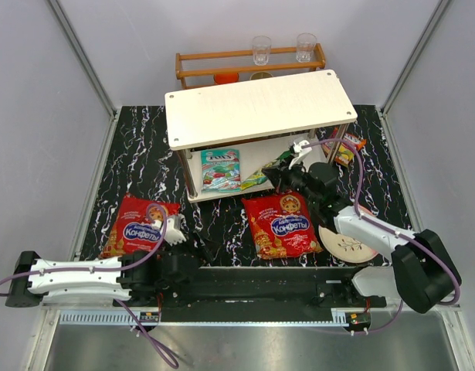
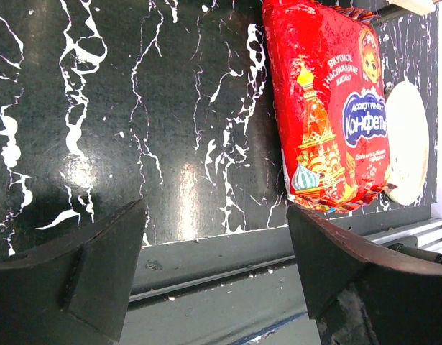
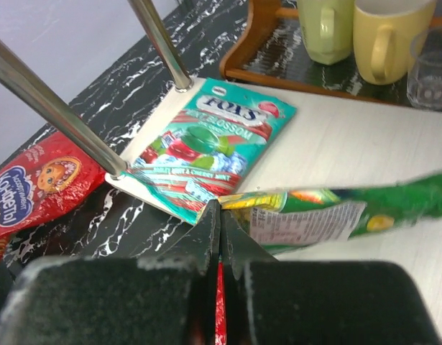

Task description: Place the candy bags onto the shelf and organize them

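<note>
My right gripper (image 3: 219,215) is pinched shut on the green-yellow bag (image 3: 350,208). It stretches sideways across the lower board of the shelf (image 3: 364,144), beside the teal bag (image 3: 213,154). My left gripper (image 2: 215,215) hangs wide, empty. Top cam counts five candy bags (image 1: 282,224); only the right wrist cam shows two mugs (image 3: 382,36).

Bright, even overhead light; soft shadow under shelf (image 1: 260,108). Glare patch on glossy counter (image 2: 98,108), centre of left wrist view. Right wrist view: green-yellow bag (image 3: 407,198) smeared at right, bottom of frame out of focus.
</note>
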You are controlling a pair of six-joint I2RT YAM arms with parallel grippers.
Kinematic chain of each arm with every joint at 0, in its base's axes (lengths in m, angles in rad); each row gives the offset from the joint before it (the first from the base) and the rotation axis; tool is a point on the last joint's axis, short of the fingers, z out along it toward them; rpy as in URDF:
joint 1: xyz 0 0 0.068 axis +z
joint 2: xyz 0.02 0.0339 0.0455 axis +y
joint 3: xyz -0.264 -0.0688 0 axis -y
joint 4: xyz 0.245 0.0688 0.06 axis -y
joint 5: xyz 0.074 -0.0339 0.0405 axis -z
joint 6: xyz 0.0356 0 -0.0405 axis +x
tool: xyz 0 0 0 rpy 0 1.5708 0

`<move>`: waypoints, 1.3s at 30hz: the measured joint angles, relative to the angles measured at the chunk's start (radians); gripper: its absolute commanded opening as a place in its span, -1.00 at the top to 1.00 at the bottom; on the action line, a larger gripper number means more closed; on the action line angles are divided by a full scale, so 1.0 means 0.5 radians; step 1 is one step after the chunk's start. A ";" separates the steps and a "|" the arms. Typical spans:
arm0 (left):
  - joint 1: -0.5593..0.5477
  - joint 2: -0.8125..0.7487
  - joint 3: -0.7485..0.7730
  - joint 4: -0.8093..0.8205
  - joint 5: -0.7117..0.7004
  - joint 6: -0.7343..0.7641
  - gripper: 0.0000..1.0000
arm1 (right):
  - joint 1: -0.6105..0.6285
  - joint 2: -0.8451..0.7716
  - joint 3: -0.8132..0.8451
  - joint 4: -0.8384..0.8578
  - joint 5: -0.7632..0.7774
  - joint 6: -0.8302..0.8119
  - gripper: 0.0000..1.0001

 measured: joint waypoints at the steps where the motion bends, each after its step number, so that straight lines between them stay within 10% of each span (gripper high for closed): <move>1: 0.001 -0.011 -0.010 -0.002 -0.002 -0.002 -0.65 | -0.011 0.007 -0.023 0.018 -0.002 0.012 1.00; 35: 0.008 -0.011 -0.058 0.017 -0.004 -0.006 -0.66 | -0.288 0.246 0.114 -0.617 0.584 0.082 1.00; 39: 0.008 -0.017 -0.058 0.017 -0.005 -0.006 -0.66 | -0.297 0.270 0.146 -0.622 0.650 0.038 0.67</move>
